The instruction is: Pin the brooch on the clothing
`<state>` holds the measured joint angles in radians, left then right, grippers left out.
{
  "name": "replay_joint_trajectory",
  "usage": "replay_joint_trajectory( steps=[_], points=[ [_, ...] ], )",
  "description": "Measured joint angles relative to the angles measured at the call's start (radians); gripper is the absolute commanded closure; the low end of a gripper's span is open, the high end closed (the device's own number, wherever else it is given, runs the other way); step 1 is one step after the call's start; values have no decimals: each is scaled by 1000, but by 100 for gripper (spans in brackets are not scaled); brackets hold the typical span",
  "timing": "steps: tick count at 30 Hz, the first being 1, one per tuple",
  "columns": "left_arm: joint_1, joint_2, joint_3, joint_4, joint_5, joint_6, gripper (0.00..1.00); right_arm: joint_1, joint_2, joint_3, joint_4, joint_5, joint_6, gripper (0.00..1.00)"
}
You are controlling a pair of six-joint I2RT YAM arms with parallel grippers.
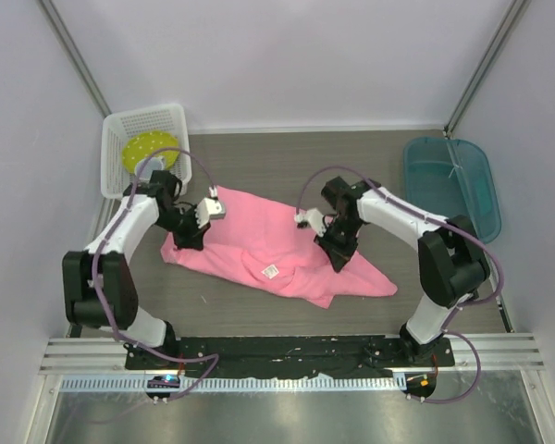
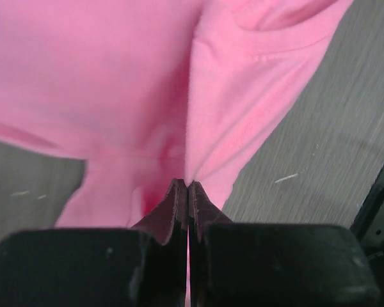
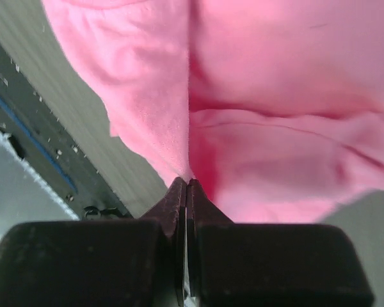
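So, the left gripper [image 2: 188, 187] is clamped on the shirt [image 1: 259, 242] at its left edge, and the right gripper [image 3: 186, 183] on its right half. No brooch visible anywhere, so can't say which arm's nearer.

Pink T-shirt [image 1: 259, 242] lies rumpled and partly folded on the table [image 1: 259, 157], running diagonally from far left to near right. A small white label [image 1: 270, 271] faces up by its near edge. The fabric is drawn into raised creases at two points, one clamped in the left gripper [image 2: 188, 187], the other in the right gripper [image 3: 187, 183].
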<state>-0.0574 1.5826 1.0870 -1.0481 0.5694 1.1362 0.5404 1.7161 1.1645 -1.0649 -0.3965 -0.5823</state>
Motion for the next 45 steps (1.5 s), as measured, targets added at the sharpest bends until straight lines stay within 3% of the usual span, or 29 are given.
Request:
replay_joint_trajectory(
  steps=[7,12,14,16,19,22,27,35,39,45],
  points=[
    [25,-398,68,86,75,-190,100,-182,-149,266,-8,17,21,99],
    [32,-848,-153,85,100,-127,100,-170,-494,94,14,46,9,99],
    [29,-922,-253,85,87,-129,100,-142,-569,6,7,59,8,99],
    [29,-887,-331,113,51,-161,100,-136,-557,-31,8,76,14,99],
    [30,-745,-333,159,16,-238,100,-137,-459,-15,42,89,26,99],
    [30,-649,-259,211,-12,-335,100,-138,-417,7,79,108,37,99],
    [30,-630,-93,297,-21,-490,100,-138,-455,115,101,147,48,99],
    [30,-629,205,387,-103,-771,100,-138,-466,519,143,266,75,99],
    [30,-639,370,421,-124,-847,100,-138,-463,758,166,290,92,99],
    [30,-724,540,465,-118,-929,100,-138,-495,978,157,247,123,99]
  ],
)
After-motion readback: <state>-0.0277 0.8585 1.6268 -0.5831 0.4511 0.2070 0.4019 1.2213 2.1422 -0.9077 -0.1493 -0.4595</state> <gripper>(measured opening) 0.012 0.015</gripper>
